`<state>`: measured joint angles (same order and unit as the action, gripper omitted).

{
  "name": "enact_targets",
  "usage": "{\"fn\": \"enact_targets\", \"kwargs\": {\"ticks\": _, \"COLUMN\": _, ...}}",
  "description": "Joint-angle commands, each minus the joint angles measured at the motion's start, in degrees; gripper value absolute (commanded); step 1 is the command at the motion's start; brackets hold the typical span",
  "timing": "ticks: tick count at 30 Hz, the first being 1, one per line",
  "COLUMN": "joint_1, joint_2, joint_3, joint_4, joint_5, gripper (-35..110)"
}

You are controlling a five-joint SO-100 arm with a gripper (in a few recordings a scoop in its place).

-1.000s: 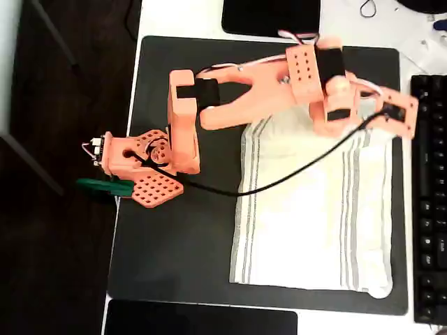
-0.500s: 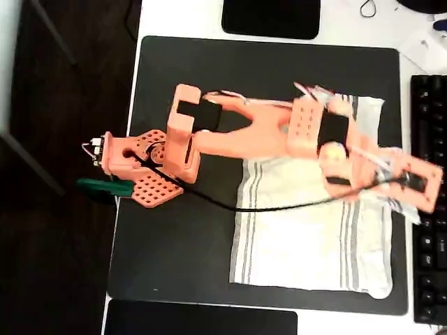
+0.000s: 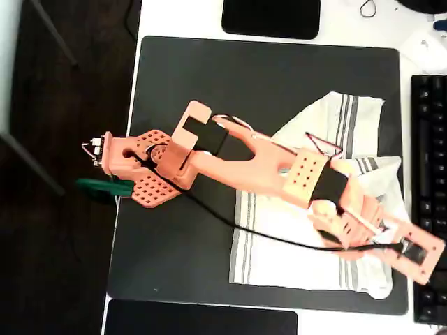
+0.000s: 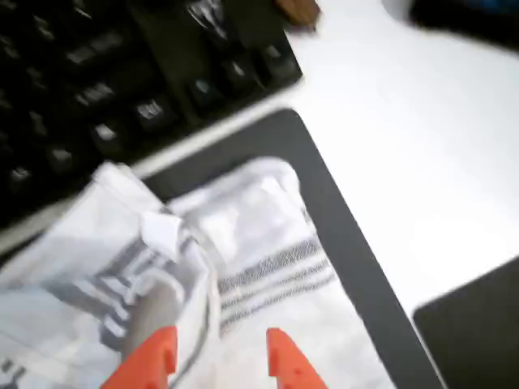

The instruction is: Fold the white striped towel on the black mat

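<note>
The white striped towel (image 3: 293,237) lies on the right half of the black mat (image 3: 209,84), its far right part lifted and rumpled with grey stripes showing. My orange arm reaches diagonally across it, and the gripper (image 3: 412,251) hangs over the towel's right edge close to the mat's lower right corner. In the wrist view the gripper (image 4: 219,365) has a raised fold of the towel (image 4: 243,235) lying loose beyond and to the left of its orange fingertips (image 4: 154,361), which are apart with nothing gripped between them. The mat (image 4: 340,203) shows as a dark band beside the towel.
A black keyboard (image 3: 427,174) borders the mat's right edge, also the keyboard (image 4: 97,81) in the wrist view. Glossy black rectangles sit beyond the mat's far edge (image 3: 271,17) and near edge (image 3: 202,319). The arm's base (image 3: 140,167) stands at the mat's left, by a green clamp (image 3: 105,187).
The gripper has swung from the towel's far right corner toward the near right corner, pulling that edge of the towel along, so the far part is lifted and doubled over.
</note>
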<state>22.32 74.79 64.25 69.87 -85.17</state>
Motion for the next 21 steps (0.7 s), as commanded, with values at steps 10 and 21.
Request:
{"fn": "enact_targets", "kwargs": {"ticks": 10, "joint_1": -8.70, "joint_2": 1.67, "joint_3": 1.41, "joint_4": 9.32, "joint_5": 5.63, "gripper": 20}}
{"fn": "enact_targets", "kwargs": {"ticks": 21, "joint_1": -17.84, "joint_2": -5.80, "joint_3": -4.22, "joint_4": 14.15, "joint_5": 19.42, "gripper": 24}}
